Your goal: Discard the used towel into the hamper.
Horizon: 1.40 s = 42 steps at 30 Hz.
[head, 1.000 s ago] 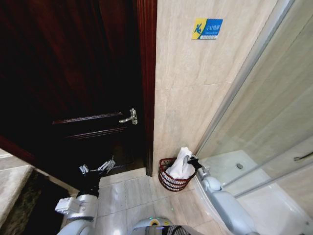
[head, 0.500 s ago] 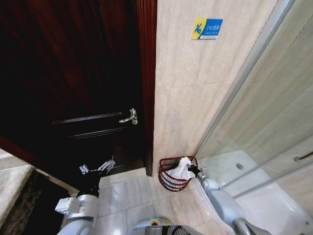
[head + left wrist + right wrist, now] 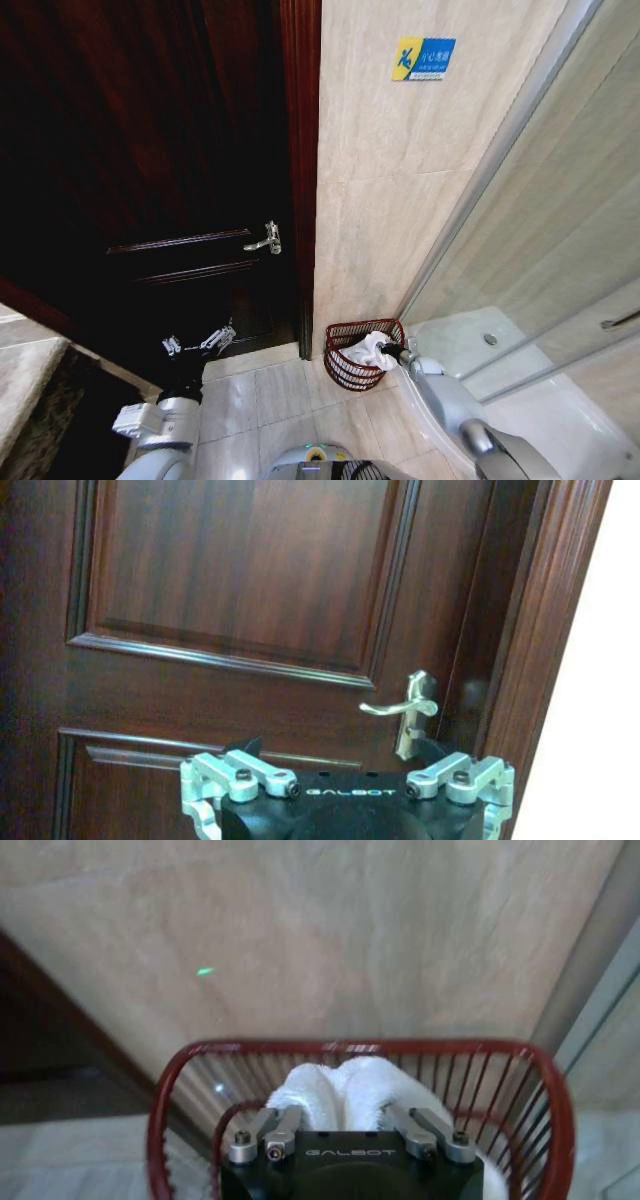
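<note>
Towel (image 3: 366, 350) lowered into red wire hamper (image 3: 343, 367)

I see the red wire hamper (image 3: 362, 354) upright on the floor tiles by the wall, a crumpled white towel (image 3: 369, 349) inside it.

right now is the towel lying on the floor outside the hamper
No, the white towel sits inside the hamper, with the right gripper at it.
</note>
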{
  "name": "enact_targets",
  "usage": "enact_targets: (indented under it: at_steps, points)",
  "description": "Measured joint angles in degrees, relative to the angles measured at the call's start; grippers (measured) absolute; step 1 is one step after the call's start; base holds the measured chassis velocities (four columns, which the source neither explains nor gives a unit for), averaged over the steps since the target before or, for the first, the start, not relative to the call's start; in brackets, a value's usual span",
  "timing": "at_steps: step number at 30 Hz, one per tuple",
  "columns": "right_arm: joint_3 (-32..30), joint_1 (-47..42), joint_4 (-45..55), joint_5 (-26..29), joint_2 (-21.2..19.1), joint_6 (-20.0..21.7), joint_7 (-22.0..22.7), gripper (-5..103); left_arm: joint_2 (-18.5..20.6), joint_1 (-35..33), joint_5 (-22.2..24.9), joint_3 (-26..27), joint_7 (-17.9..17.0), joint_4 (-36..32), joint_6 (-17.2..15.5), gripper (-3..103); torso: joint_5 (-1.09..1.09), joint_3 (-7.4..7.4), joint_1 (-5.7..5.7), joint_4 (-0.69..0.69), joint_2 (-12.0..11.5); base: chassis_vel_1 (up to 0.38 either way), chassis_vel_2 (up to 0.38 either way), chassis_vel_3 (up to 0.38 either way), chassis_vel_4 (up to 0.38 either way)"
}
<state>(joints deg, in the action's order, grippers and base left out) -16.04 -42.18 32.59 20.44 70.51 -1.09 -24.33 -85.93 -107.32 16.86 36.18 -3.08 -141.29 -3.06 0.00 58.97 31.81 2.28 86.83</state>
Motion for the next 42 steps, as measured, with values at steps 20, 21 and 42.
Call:
enact_targets:
  at_steps: [20,21,42]
  points:
    - [2.6,3.0,0.9,-4.2,2.9,-4.3,5.6,100,0.0,0.0,0.0,0.0,0.0,0.0,0.0,100,0.0,-0.01,0.0,0.05,0.0,0.0,0.0,0.0,0.0]
    - [2.6,3.0,0.9,-4.2,2.9,-4.3,5.6,100,0.0,0.0,0.0,0.0,0.0,0.0,0.0,100,0.0,-0.01,0.0,0.05,0.0,0.0,0.0,0.0,0.0]
    - [-2.5,-8.4,9.3,-3.2,-2.7,-4.0,0.0,100,0.0,0.0,0.0,0.0,0.0,0.0,0.0,100,0.0,0.0,0.0,-0.01,0.0,0.0,0.0,0.0,0.0]
